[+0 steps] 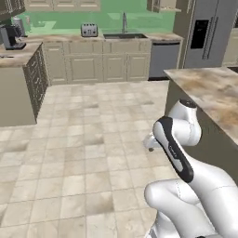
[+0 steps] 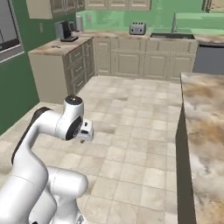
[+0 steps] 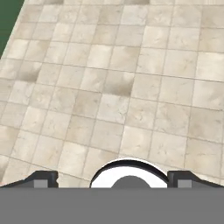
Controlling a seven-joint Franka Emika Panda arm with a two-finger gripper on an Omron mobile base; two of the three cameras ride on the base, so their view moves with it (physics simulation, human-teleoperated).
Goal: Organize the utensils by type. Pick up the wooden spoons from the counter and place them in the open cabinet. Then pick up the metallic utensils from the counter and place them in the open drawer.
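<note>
My gripper (image 3: 112,178) hangs low over the tiled floor, open, its two dark fingertips (image 3: 41,178) set far apart with nothing between them. The folded white arm carries the hand (image 1: 149,142) in the middle of the kitchen, seen from the other side at the gripper (image 2: 86,131). A beige-and-brown marbled counter (image 1: 211,95) runs along the right, and its top (image 2: 205,127) is bare where it shows. Small, thin utensils lie on the left side counter; the open cabinet and the open drawer are out of view.
Wide tiled floor (image 1: 88,139) stretches ahead. Along the far wall are beige cabinets with a toaster (image 1: 89,30), a sink (image 1: 124,35) and a dishwasher (image 1: 163,58). A fridge (image 1: 209,32) stands at the far right. A side counter (image 1: 18,83) with a coffee machine (image 1: 11,37) is on the left.
</note>
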